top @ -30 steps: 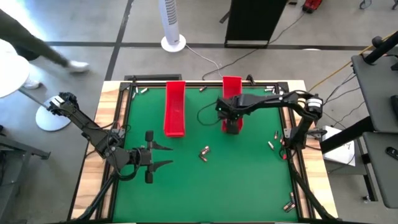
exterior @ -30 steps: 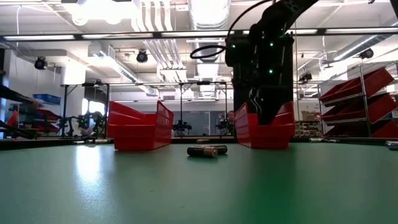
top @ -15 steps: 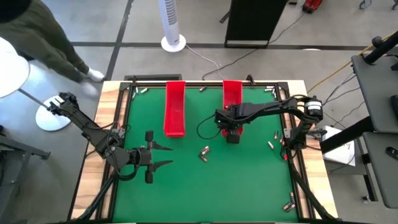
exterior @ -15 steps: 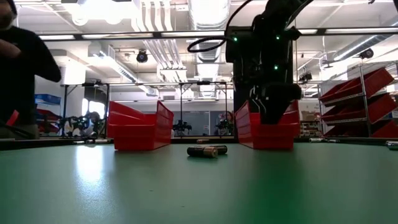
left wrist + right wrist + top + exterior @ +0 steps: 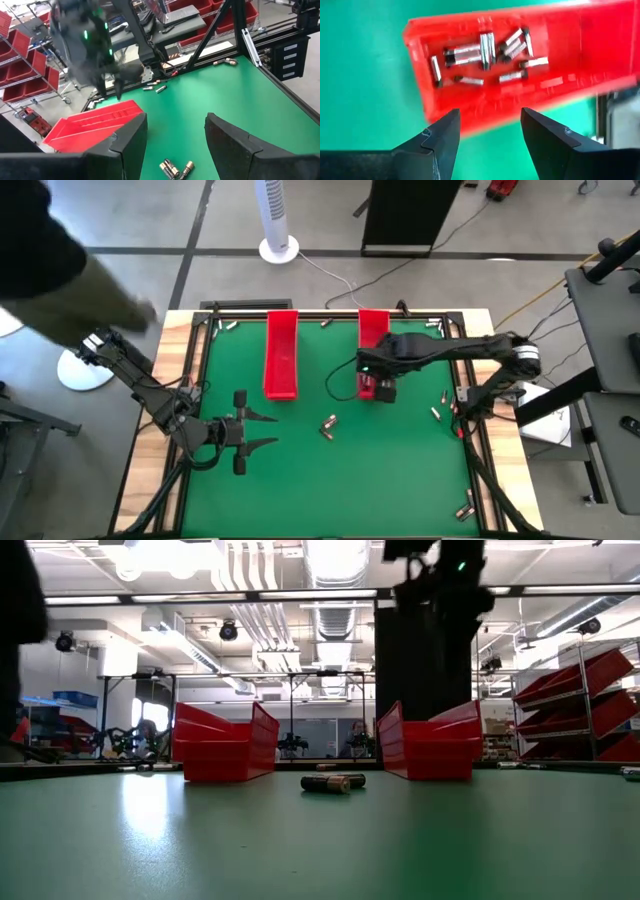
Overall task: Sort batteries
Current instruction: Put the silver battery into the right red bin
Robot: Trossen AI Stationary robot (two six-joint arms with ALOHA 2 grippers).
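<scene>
Over the near end of the right-hand red tray, at about 1 o'clock from table centre, hangs the right gripper. Its jaws stand apart with nothing between them; the wrist view looks straight down past them onto a cluster of batteries lying in that tray's end. The left-hand red tray sits at 11 o'clock.

Left gripper waits at 8 o'clock near the table's left edge, jaws open and empty.

Loose batteries left on the green mat: a small group near centre, just toward 6 o'clock; a few by the right edge at 3 o'clock; more at the 5 o'clock corner; strays along the far rail.

Judgement: a drop into the right tray looks complete; the step in hand is going for the next piece. The central group is nearest. Next move calls for lowering the open jaws over one battery only, since those lie touching.
</scene>
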